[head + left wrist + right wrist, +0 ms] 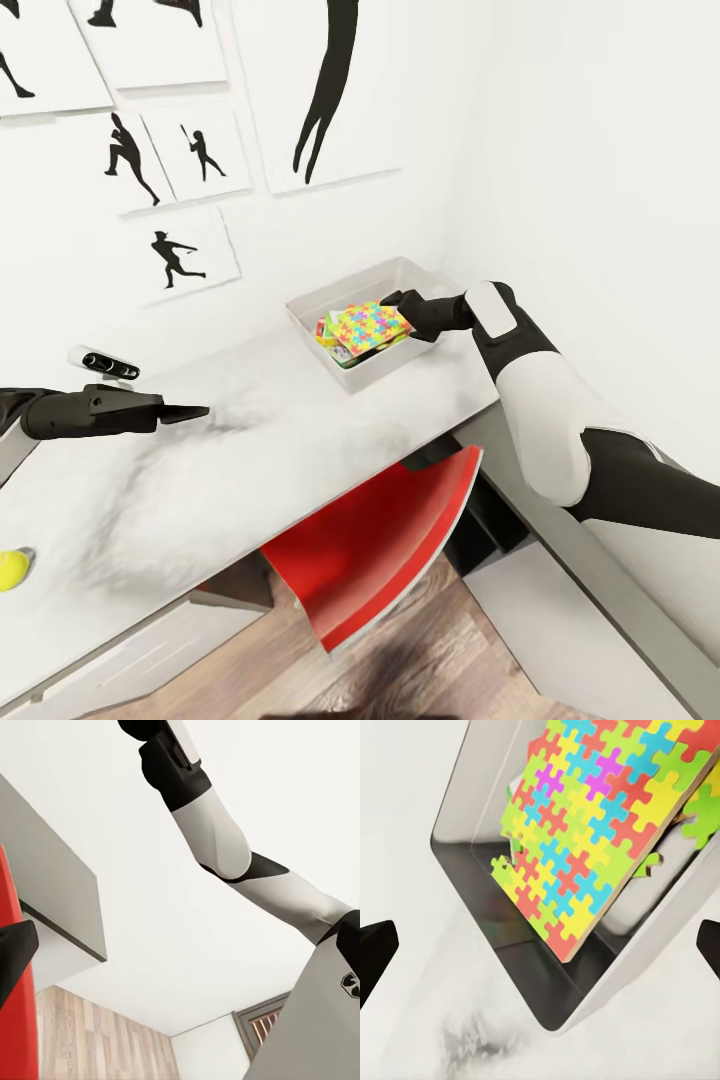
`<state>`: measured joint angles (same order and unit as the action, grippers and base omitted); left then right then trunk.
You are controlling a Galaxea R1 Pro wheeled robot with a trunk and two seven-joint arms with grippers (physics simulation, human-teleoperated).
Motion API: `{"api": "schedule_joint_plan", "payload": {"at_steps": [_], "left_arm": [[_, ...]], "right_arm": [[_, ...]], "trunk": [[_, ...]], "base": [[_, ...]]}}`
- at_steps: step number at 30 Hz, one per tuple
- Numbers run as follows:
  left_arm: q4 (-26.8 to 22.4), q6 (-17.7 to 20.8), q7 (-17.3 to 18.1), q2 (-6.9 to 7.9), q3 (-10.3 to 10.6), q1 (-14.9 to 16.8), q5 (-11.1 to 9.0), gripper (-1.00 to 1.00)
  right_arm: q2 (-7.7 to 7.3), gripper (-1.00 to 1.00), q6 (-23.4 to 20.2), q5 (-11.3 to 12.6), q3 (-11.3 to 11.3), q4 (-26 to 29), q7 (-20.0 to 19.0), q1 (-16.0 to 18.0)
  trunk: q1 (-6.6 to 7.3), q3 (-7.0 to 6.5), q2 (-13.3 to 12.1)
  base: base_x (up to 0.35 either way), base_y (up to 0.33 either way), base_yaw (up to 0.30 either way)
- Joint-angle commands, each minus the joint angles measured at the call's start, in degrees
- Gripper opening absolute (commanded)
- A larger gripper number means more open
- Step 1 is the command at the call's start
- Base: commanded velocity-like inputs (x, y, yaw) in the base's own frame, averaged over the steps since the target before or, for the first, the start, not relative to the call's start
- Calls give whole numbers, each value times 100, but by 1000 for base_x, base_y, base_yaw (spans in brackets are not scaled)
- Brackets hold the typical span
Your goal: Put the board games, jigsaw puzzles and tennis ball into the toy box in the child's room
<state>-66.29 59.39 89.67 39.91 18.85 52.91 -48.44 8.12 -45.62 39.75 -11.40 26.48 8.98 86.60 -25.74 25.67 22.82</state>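
The puzzle (372,326) lies tilted in the bin (312,308) at centre frame, right fingers (376,958) spread beside it. Left fingers (186,412) spread wide at left; ball (12,569) on worktop (250,470), lower left.

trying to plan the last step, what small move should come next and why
Probably send the left gripper toward the small yellow-green tennis ball, which lies on the white marbled table outside the light grey toy box. The bright jigsaw puzzle sheet already lies in the box, off the open right gripper.
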Motion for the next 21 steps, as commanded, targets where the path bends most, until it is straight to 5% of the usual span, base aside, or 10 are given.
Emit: {"api": "schedule_joint_plan", "payload": {"at_steps": [1, 21], "left_arm": [[2, 61, 33, 7, 21, 9, -3, 100], [2, 61, 33, -1, 30, 9, 1, 100]], "right_arm": [[5, 100, -17, 59, -29, 6, 60, 3], [-8, 100, 171, 59, -21, 6, 57, -26]], "trunk": [[-4, 0, 10], [-4, -190, 10]], "base": [[0, 0, 0], [0, 0, 0]]}}
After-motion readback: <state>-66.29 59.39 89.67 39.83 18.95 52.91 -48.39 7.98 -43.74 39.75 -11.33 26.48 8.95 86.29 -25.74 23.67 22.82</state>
